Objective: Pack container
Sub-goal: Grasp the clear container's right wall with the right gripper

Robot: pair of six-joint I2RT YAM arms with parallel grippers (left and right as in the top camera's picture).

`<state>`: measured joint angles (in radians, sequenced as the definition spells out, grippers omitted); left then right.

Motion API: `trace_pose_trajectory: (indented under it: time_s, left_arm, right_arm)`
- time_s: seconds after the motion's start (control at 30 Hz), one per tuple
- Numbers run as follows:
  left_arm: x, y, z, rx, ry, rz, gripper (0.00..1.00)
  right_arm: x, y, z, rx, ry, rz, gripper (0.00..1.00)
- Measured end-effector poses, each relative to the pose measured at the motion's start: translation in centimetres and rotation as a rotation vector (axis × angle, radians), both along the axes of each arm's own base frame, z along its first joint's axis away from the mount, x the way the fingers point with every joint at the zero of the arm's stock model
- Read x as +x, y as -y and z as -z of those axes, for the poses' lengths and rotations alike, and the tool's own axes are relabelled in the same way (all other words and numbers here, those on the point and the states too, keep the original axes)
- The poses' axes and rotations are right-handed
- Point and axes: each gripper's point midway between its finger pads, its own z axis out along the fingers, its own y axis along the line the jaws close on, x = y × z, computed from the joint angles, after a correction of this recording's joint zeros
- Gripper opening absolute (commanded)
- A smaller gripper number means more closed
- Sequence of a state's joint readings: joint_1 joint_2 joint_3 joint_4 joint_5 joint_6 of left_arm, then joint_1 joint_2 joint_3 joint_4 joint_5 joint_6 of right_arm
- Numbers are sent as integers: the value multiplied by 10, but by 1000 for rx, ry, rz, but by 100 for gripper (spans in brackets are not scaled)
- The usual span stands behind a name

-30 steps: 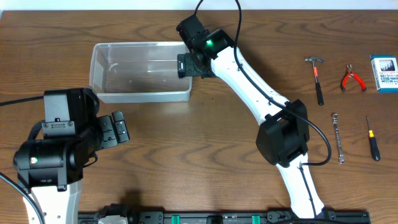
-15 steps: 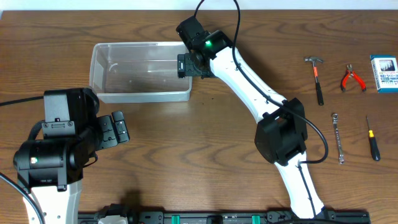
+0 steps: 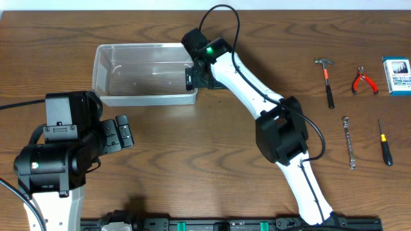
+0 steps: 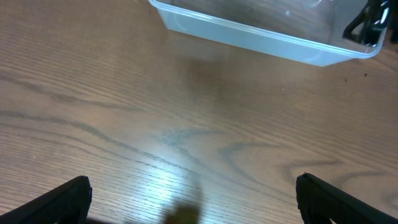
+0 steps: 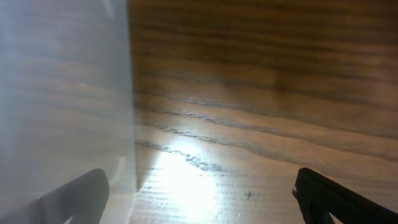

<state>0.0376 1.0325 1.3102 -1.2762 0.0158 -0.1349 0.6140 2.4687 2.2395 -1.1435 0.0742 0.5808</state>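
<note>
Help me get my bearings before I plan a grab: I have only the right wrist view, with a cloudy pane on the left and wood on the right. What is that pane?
Observer: It is the right end wall of the container. The right gripper is open and straddles it.
Operator: Is anything packed yet?
Observer: No. From overhead, the container is empty.
Operator: Where are the tools?
Observer: They are all at the far right of the table, well away from the container: hammer, pliers, wrench, screwdriver and a blue-and-white box.
</note>
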Motion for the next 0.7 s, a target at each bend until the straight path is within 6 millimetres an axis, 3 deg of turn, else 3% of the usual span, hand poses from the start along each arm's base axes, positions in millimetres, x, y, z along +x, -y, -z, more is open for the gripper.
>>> trace_pose_trajectory:
  time_s: [0.3, 0.43, 0.57, 0.7]
  left_arm:
    - [0, 0, 0, 0, 0, 0, 98]
    - [0, 0, 0, 0, 0, 0, 98]
    - [0, 0, 0, 0, 0, 0, 98]
    - [0, 0, 0, 0, 0, 0, 98]
  right_arm:
    - [2, -2, -3, 9, 9, -8, 92]
    - [11, -10, -19, 41, 45, -11, 88]
    - [22, -18, -45, 84, 102, -20, 77]
    - [25, -21, -56, 98, 123, -20, 76]
